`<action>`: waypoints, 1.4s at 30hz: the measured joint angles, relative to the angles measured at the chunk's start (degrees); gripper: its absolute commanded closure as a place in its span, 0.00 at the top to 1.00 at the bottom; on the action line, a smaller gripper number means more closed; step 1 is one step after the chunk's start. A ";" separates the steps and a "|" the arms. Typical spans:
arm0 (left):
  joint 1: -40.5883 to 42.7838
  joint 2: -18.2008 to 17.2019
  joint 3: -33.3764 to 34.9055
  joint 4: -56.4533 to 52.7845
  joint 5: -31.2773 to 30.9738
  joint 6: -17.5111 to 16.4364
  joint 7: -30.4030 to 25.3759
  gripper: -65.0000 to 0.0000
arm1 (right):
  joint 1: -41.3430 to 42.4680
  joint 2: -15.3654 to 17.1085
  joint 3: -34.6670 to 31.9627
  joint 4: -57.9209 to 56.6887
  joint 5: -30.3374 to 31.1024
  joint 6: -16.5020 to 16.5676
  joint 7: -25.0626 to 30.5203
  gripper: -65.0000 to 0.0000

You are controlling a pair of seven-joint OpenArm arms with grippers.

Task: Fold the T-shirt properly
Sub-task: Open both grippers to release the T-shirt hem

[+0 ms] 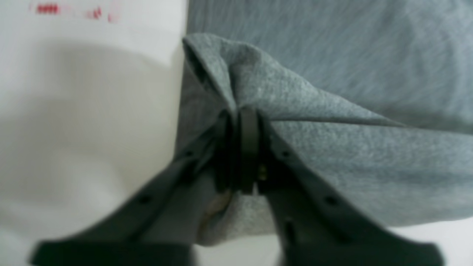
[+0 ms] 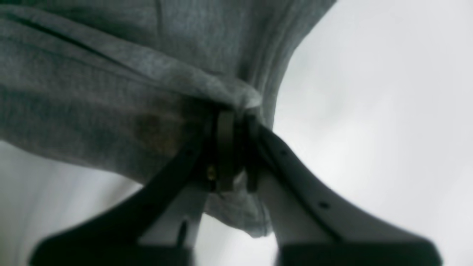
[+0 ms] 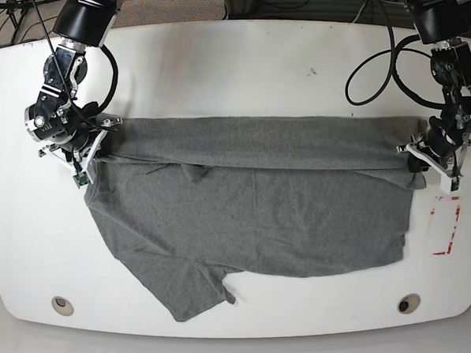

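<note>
Red printing on a white label (image 3: pixel 445 225) on the table (image 3: pixel 237 58), too blurred to read

I see even, bright light on the glossy white table (image 3: pixel 229 58) from the base view; both wrist views are soft and blurred throughout.

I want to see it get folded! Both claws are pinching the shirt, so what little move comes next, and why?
Probably both should let go. The left gripper and right gripper still pinch the T-shirt at opposite ends of a fold whose strip already seems to lie flat across the table.
</note>
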 measured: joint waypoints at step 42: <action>6.29 2.21 -5.88 14.88 7.04 0.52 2.10 0.67 | -3.15 -5.11 9.11 3.32 -0.66 -0.26 0.81 0.97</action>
